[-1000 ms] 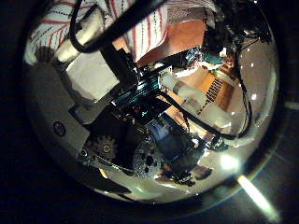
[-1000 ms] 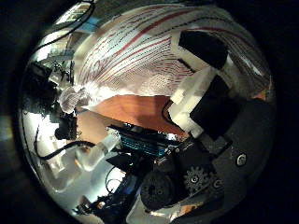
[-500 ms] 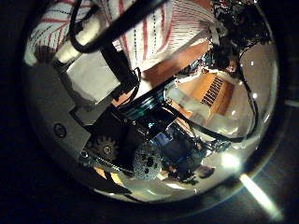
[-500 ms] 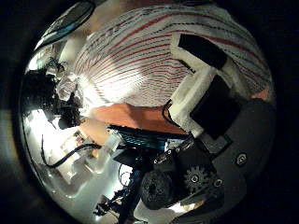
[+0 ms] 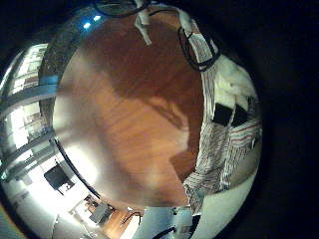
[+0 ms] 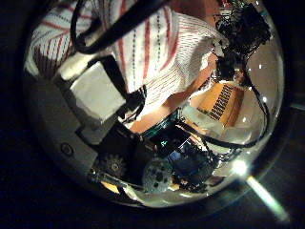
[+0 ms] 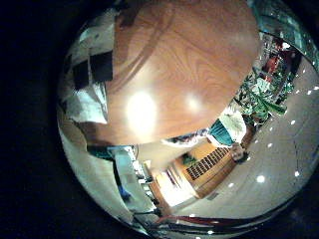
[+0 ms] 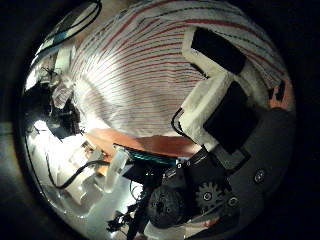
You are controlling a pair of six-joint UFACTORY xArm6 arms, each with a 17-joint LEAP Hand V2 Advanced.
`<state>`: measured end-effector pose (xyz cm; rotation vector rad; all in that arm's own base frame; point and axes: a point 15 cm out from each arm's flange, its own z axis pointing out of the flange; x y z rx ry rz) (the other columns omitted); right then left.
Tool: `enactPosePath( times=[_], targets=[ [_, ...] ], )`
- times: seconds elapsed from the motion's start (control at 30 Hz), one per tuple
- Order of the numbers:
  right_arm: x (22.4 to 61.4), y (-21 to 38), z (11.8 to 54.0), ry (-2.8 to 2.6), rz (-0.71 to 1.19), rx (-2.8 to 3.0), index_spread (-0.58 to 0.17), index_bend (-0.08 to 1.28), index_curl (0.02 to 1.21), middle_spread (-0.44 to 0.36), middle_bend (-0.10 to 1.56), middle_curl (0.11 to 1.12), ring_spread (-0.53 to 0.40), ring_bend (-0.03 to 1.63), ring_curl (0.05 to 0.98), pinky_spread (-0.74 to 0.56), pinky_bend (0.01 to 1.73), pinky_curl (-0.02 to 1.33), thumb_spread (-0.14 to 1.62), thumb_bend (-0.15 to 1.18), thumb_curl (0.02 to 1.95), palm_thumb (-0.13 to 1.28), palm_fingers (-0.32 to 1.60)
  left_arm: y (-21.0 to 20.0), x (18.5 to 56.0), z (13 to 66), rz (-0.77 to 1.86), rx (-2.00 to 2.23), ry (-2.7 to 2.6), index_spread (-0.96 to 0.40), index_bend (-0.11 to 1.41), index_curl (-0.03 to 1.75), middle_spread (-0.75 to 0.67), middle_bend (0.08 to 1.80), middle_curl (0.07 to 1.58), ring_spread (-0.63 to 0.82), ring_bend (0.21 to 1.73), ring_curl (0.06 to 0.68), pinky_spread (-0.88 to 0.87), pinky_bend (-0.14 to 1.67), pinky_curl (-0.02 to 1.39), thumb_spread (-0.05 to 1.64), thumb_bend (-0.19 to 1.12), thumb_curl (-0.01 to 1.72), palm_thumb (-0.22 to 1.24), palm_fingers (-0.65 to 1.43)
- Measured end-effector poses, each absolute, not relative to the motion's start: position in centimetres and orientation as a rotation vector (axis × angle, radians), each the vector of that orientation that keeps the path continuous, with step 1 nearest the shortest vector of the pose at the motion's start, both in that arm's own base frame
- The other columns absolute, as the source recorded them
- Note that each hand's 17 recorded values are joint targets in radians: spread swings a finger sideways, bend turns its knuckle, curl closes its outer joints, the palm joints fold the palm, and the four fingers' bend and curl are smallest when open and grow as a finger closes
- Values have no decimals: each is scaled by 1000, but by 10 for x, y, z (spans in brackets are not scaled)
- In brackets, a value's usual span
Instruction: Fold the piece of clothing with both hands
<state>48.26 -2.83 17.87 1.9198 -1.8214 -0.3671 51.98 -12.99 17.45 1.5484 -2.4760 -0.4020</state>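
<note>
Wood surface [image 5: 130, 110] mostly bare; striped shirt [image 8: 150, 70] lifted between both palms for the fold. Left hand [image 6: 91, 86] and right hand [image 8: 215, 100] each look pinched on cloth.

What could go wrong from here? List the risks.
1. The striped garment lies close over the right hand, but how firmly it is held does not show; it might slip out mid-fold.
2. Beside the left hand, the cloth hangs bunched over the table, so the fold may land creased.
3. The left thumb side view shows another hand just past the cloth's edge; the two could bump.
</note>
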Motion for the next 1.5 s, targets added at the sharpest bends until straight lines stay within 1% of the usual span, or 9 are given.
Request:
enactPosePath(
  times=[0.07,0.1,0.13,0.27,0.43,0.6,0.77,0.97,1.5],
  targets=[
    [484,-32,178,-1840,-368,1919,-454,343,1026,-220,885,857,-266,1366,703,-388,1267,758,1379,-21,444,771,414,-130,525,174,-378,1573,-2477,-517,167,1327,-643,514,1089,-460,1336,534,-599,1133,716,1092,-46,435,566,480],
    [485,-34,183,-1851,-361,1920,-444,237,971,-211,791,824,-268,1327,686,-398,1254,750,1378,-22,438,756,192,-129,528,174,-363,1589,-2473,-503,150,1304,-606,443,1074,-454,1332,534,-591,1128,721,1098,-42,428,548,378],
    [486,-36,188,-1862,-355,1923,-443,188,927,-204,735,797,-267,1322,683,-400,1262,745,1376,-20,432,746,156,-128,530,176,-348,1603,-2468,-489,156,1285,-583,425,1069,-444,1326,535,-582,1116,726,1097,-42,419,528,350],
    [491,-47,215,-1921,-302,1943,-448,185,773,-149,558,677,-165,1072,566,-171,1037,657,1358,-27,407,675,-84,-119,543,195,-235,1674,-2447,-429,194,1204,-431,277,1007,-374,1214,506,-527,1042,723,1104,-33,397,479,177],
    [492,-69,259,-2019,-214,1964,-419,162,636,-99,427,571,-22,901,470,121,886,559,1351,-15,386,635,-62,-109,552,232,-134,1738,-2463,-365,254,1133,-279,216,921,-261,1069,452,-389,854,691,1112,-24,379,466,119],
    [468,-70,288,-1991,-193,2030,-410,182,549,-92,397,515,-2,790,410,244,721,473,1345,-13,377,627,-15,-94,540,271,-113,1740,-2470,-301,304,1068,-123,184,824,-123,944,409,-220,704,658,1116,-21,369,467,71],
    [424,-53,287,-1809,-245,2176,-412,183,489,-116,370,473,-8,702,364,290,618,409,1323,-11,376,632,26,-87,496,272,-213,1623,-2397,-210,248,971,-28,214,750,-10,865,372,-30,550,604,1131,-19,360,470,46],
    [382,-40,252,-1691,-301,2227,-412,165,433,-139,325,433,-6,611,324,309,566,369,1276,-22,373,616,54,-94,455,245,-222,1529,-2322,-123,206,872,37,195,669,84,785,335,143,454,545,1155,-17,350,476,80],
    [388,-19,186,-1606,-247,2308,-389,152,315,-120,263,383,33,521,279,299,521,325,1132,-26,341,524,60,-76,405,214,-165,1549,-2385,-42,176,697,97,175,511,160,700,293,245,368,468,1163,-19,338,477,138]
  ],
)
